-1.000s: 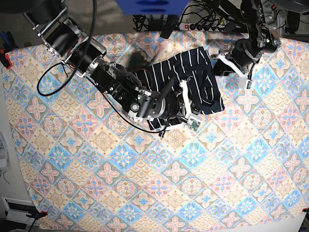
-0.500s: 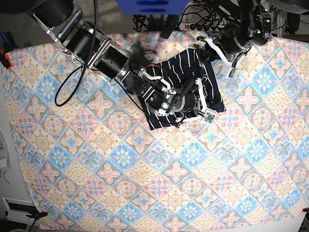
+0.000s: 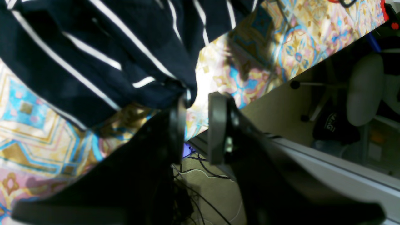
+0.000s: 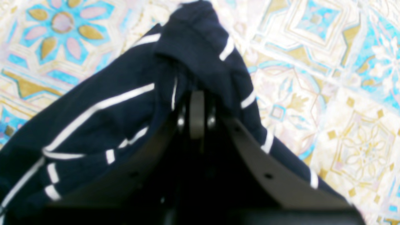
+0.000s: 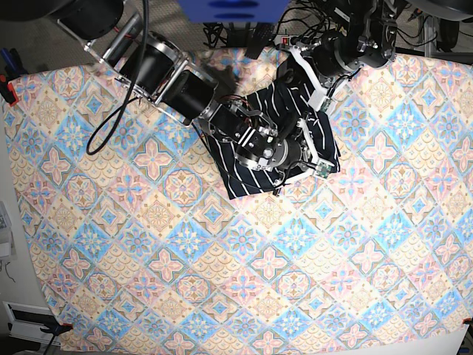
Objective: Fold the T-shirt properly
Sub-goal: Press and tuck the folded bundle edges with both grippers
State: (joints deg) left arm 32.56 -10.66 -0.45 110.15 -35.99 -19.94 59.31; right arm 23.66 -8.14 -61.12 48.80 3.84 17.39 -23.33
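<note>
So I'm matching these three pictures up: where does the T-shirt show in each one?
Base: T-shirt at upper middle, under both arms.
Left wrist: fills the upper left, its edge at the gripper's fingers.
Right wrist: centre and left, bunched over the shut gripper.
Shared landmark: the patterned cloth beneath it.

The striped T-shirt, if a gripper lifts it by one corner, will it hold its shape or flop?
Probably flop: the T-shirt drapes in soft folds over the right gripper, which is shut on a bunched bit. It looks thin and light. It may drag across the patterned cloth rather than slide cleanly.
</note>
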